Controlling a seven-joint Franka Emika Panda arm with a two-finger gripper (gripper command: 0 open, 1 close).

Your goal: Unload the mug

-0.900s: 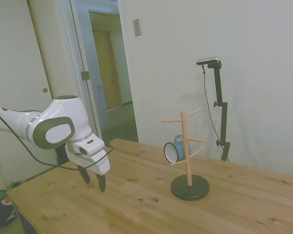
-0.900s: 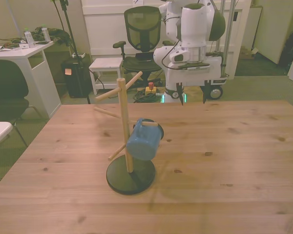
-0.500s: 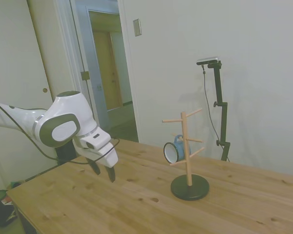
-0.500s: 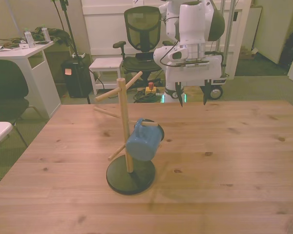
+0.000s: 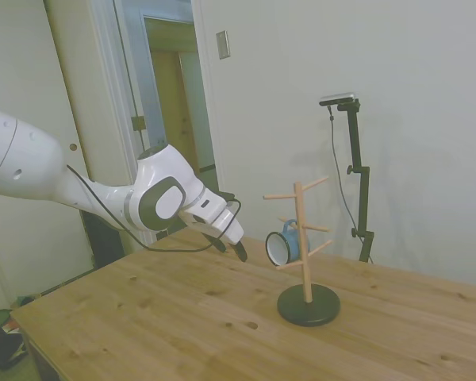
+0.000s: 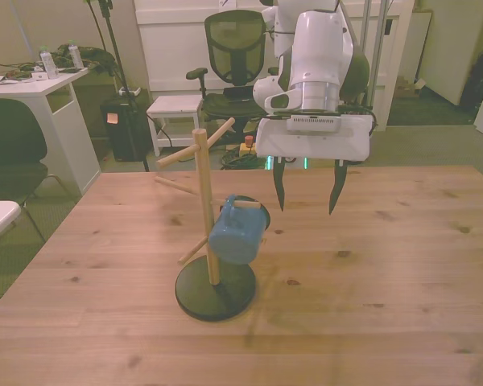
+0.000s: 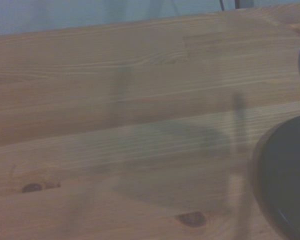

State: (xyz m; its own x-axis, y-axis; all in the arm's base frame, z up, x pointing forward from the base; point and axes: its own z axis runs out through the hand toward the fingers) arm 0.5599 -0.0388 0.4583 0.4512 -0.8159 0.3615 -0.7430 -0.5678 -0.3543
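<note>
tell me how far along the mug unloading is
Done: nothing lifted yet; the mug hangs by its handle on a peg of the wooden peg stand. In hand: the gripper is open and empty in the air beside it, not touching. Left: grasp, slide it off the peg, set it on the table.

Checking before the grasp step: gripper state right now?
Gripper: open, holding nothing, fingers spread, not touching the mug, which hangs on the peg stand.
</note>
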